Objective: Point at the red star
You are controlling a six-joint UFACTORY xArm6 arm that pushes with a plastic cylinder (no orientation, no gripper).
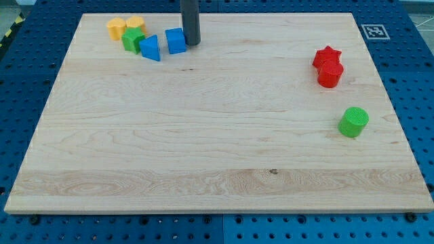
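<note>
The arm carries no pincer, so there is no opening or hold to tell; it ends in a dark rod (190,22) that comes down from the view's top edge. The tip (192,44) rests on the desk (203,135) near its top edge, left of centre, just beside the right side of the blue cube (175,41), so close that the two seem to touch, though contact cannot be told for sure. To the left of that cube, and slightly lower in the view, lies a blue block (150,48) with a slanted, wedge-like form. Touching it on the left is a green block (133,39) of an uneven shape. Behind the green block, toward the view's top, sit two yellow blocks close together: one (116,28) farther left and one (135,24) to its right, their shapes too small to make out well. These five form a tight cluster at the desk's upper left. The red star (327,57) is well apart from the tip, far across at the view's right, in the upper part of the desk. Pressed against its lower side is a red cylinder (330,74). Below those, nearer the right edge, a green cylinder (353,122) stands alone. The desk is a pale wooden board lying on a blue perforated surface (27,88), with a black-and-white marker (373,31) by its upper right corner.
</note>
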